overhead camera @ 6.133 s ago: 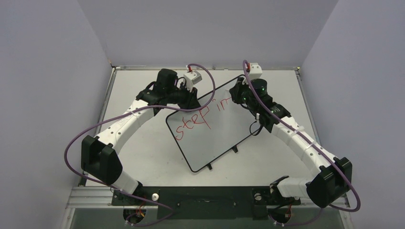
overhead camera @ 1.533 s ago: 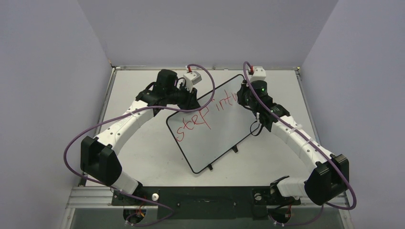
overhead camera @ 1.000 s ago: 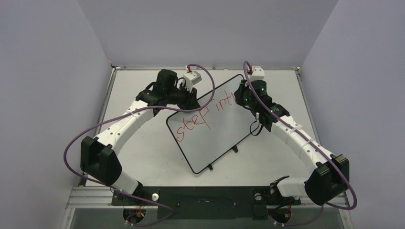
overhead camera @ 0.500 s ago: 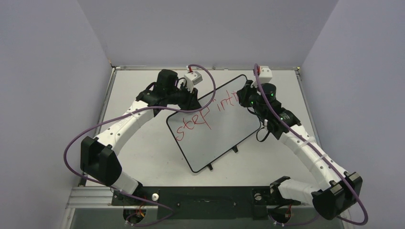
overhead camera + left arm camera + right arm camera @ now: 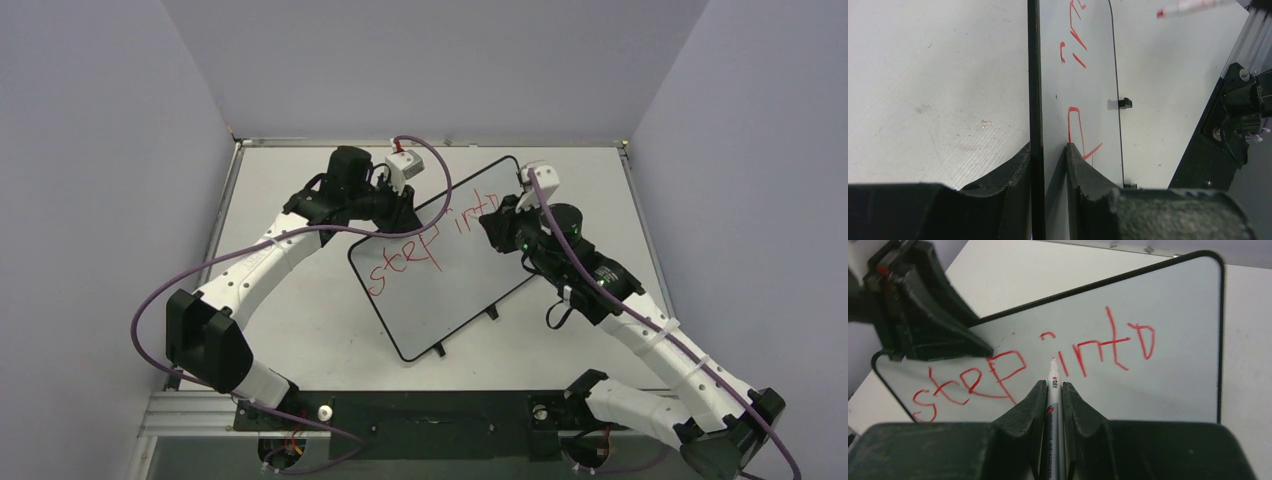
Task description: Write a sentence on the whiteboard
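Note:
The whiteboard (image 5: 455, 290) lies at an angle on the grey tabletop. The sentence (image 5: 405, 262) in red reads "step into", with "into" (image 5: 1108, 345) up and to the right of "step" (image 5: 970, 382). My left gripper (image 5: 400, 210) is shut on the whiteboard's far left edge, one finger on each side of the black frame (image 5: 1033, 75). My right gripper (image 5: 492, 232) is shut on a white marker (image 5: 1053, 390) and sits over the board's upper right part. The red tip points at the "i" and looks lifted off the surface. The marker also shows in the left wrist view (image 5: 1193, 6).
Two small black feet (image 5: 491, 312) stick out from the board's near right edge. A black base rail (image 5: 430, 415) runs along the table's near edge. Purple cables loop off both arms. Grey walls close in the left, back and right.
The red lettering has grown from "step in" to "step into". My right gripper has drawn back from the board's far right corner toward its middle, elbow swinging near and right. The left gripper has not moved.

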Controlling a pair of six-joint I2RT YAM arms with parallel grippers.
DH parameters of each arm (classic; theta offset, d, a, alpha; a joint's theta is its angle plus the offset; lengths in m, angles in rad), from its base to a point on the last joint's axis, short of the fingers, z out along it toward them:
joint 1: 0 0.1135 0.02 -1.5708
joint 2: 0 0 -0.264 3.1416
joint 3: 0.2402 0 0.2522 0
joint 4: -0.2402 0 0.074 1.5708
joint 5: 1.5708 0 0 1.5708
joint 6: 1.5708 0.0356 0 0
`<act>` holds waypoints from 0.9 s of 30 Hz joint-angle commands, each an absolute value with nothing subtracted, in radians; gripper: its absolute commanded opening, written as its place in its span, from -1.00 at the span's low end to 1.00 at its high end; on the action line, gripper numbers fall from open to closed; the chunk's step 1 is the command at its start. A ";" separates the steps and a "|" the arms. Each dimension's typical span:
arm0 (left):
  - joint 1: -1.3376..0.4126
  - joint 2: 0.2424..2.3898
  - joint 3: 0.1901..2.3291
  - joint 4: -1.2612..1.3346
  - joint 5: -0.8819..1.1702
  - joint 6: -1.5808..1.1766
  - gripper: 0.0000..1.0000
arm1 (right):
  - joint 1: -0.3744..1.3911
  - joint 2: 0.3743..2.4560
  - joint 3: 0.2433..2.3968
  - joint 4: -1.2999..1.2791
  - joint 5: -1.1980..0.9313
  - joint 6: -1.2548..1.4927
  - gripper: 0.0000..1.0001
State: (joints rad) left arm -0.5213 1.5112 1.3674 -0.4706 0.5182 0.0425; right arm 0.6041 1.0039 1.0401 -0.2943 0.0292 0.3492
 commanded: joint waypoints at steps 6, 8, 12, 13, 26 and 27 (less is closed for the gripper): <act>-0.517 1.444 1.371 -0.352 0.450 0.120 -1.00 | 0.776 0.882 0.877 -0.196 -0.028 0.330 -1.00; -0.517 1.444 1.370 -0.351 0.450 0.118 -1.00 | 0.795 0.859 0.836 -0.170 -0.034 0.347 -1.00; -0.518 1.443 1.371 -0.350 0.454 0.115 -1.00 | 0.843 0.819 0.767 -0.117 -0.045 0.378 -1.00; -0.520 1.443 1.371 -0.350 0.454 0.114 -1.00 | 0.853 0.811 0.748 -0.102 -0.045 0.382 -1.00; -0.539 1.426 1.368 -0.361 0.426 0.120 -1.00 | 1.057 0.860 0.630 0.070 0.072 0.447 -1.00; -0.542 1.424 1.367 -0.362 0.418 0.120 -1.00 | 1.075 0.870 0.626 0.078 0.084 0.447 -1.00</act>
State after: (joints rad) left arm -0.5354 1.4883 1.3560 -0.4702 0.4973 0.0418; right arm 1.0298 0.8474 0.6392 -0.0467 0.0193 0.4274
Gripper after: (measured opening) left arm 0.211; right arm 0.102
